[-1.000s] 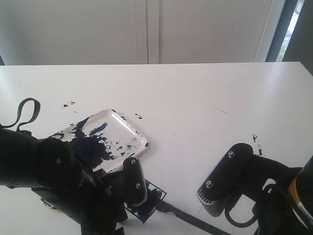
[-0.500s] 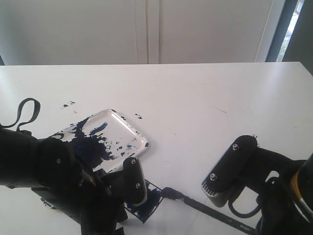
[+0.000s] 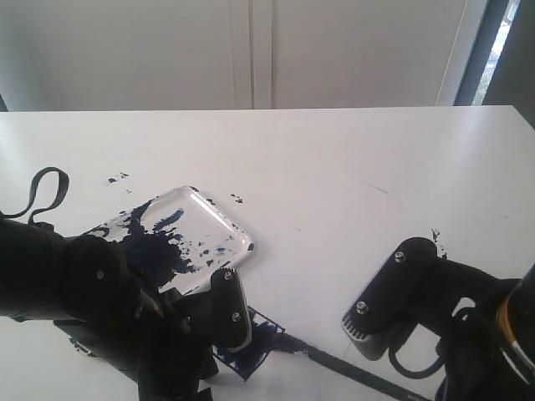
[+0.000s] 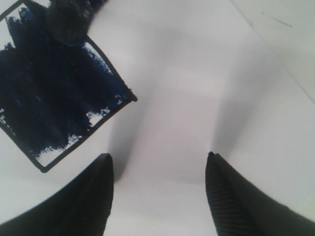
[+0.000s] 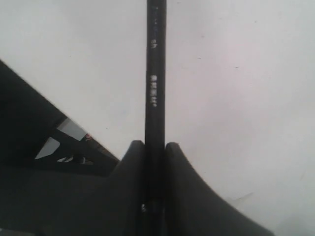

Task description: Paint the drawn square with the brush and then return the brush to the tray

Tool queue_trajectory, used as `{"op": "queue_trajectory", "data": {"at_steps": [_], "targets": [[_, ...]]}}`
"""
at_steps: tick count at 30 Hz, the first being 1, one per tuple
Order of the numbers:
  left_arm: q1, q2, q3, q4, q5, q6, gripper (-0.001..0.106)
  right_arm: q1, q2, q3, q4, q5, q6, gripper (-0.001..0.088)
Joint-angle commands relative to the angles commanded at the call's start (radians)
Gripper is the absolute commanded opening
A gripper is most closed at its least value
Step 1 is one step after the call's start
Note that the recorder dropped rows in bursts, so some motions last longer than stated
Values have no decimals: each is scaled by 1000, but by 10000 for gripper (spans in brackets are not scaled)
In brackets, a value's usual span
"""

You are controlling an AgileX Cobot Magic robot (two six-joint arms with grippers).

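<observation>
The drawn square (image 3: 255, 338) lies at the table's near edge, mostly filled dark blue, with white gaps along its outline (image 4: 54, 93). The brush (image 3: 351, 370) lies low across the table, its black handle (image 5: 155, 73) clamped between my right gripper (image 5: 155, 147), which is shut on it. Its dark bristle tip (image 4: 71, 19) rests on the square's corner. The right gripper (image 3: 364, 347) is right of the square. My left gripper (image 4: 157, 157) hangs open over bare table beside the square, holding nothing; in the exterior view the left gripper (image 3: 224, 330) is just left of it. The clear tray (image 3: 219, 219), smeared dark blue, sits behind.
Small dark paint specks (image 3: 237, 199) dot the white table (image 3: 351, 167) near the tray, and more specks (image 3: 435, 236) lie by the right arm. The left arm's black body (image 3: 75, 292) covers the tray's near left part. A wall stands behind the table.
The right gripper swung the brush: its tip went away from the near edge along the square's right side, then came partway back. The left arm has not moved.
</observation>
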Motion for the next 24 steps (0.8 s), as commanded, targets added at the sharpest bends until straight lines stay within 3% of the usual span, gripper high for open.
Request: {"op": "queue_trajectory", "data": {"at_steps": [7, 14, 24], "targets": [[0, 0, 0, 0, 0, 0, 600, 0, 0, 0, -11, 0, 24, 0], [0, 0, 0, 0, -4, 0, 600, 0, 0, 0, 155, 0, -83, 0], [0, 0, 0, 0, 0, 0, 600, 0, 0, 0, 63, -32, -54, 0]]}}
